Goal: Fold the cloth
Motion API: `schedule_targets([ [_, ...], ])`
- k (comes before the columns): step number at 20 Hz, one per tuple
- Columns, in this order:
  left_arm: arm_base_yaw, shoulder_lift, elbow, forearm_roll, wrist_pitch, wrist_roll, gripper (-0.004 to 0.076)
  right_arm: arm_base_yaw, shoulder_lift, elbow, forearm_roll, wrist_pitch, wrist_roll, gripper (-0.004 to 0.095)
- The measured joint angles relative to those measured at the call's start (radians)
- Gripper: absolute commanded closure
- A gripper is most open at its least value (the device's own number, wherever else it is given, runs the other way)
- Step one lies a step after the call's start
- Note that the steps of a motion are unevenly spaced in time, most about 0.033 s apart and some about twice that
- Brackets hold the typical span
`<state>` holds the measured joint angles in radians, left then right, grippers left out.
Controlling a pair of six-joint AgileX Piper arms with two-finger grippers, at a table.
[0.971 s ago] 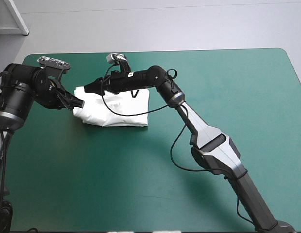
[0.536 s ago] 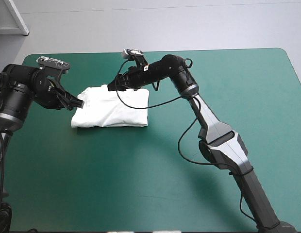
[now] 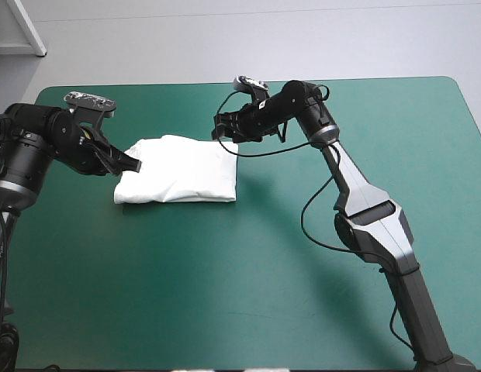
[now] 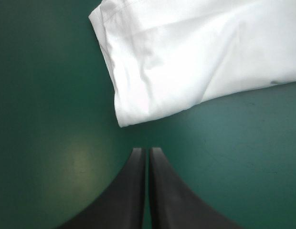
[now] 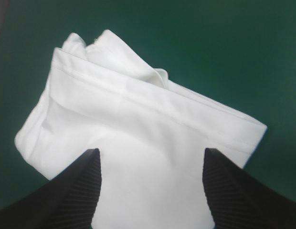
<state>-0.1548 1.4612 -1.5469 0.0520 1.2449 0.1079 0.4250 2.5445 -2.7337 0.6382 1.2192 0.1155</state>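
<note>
The T-shirt [image 3: 178, 170] lies as a folded white bundle, roughly rectangular, on the left half of the table [image 3: 225, 294], nearer the far edge than the near one.

The high view shows both arms at once: the left gripper [image 3: 134, 164] at the bundle's left edge, the right gripper [image 3: 219, 130] over its far right corner. From there the left tip seems to meet the cloth. The left wrist view shows otherwise: the two black fingers [image 4: 133, 191] are pressed together into one point, holding nothing, and a strip of bare teal-green cover separates that point from the bundle's rounded corner just ahead.

The high view cannot settle how the right pincer stands. The right wrist view does: its fingers [image 5: 81, 186] are spread wide apart with the T-shirt [image 5: 138, 119] lying beneath and ahead of them, gripped by neither. That view also shows stacked folded layers and a hem line running across the top layer, and a small pucker at the bundle's far edge.

The cover is smooth and teal-green, with soft shadows under both arms. Beyond the table's far edge is pale grey floor [image 3: 264, 39]
</note>
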Motion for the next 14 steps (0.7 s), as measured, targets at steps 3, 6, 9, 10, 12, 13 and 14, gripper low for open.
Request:
schedule_targets([
  [3,0.000,0.000,0.000,-0.003,0.000,0.001,0.0705,0.001,-0.038,0.128,-0.025,-0.001,-0.020,0.0328],
  [6,0.000,0.000,0.000,-0.006,0.000,0.003,0.0705,0.026,-0.063,0.264,-0.076,-0.009,-0.041,0.0328],
  [9,0.000,0.000,0.000,-0.006,0.000,0.008,0.0705,0.060,-0.075,0.338,-0.102,-0.030,-0.070,0.0354],
  [10,0.000,0.000,0.000,-0.006,0.000,0.007,0.0705,0.072,-0.079,0.342,-0.113,-0.034,-0.087,0.0416],
  [12,0.000,0.000,0.000,-0.006,0.000,0.008,0.0705,0.099,-0.082,0.344,-0.139,-0.038,-0.099,0.0602],
  [13,0.000,0.000,0.000,-0.007,0.000,0.008,0.0705,0.110,-0.082,0.345,-0.146,-0.038,-0.102,0.0709],
  [14,0.000,0.000,0.000,-0.007,0.000,0.008,0.0705,0.116,-0.082,0.348,-0.147,-0.037,-0.103,0.0817],
])
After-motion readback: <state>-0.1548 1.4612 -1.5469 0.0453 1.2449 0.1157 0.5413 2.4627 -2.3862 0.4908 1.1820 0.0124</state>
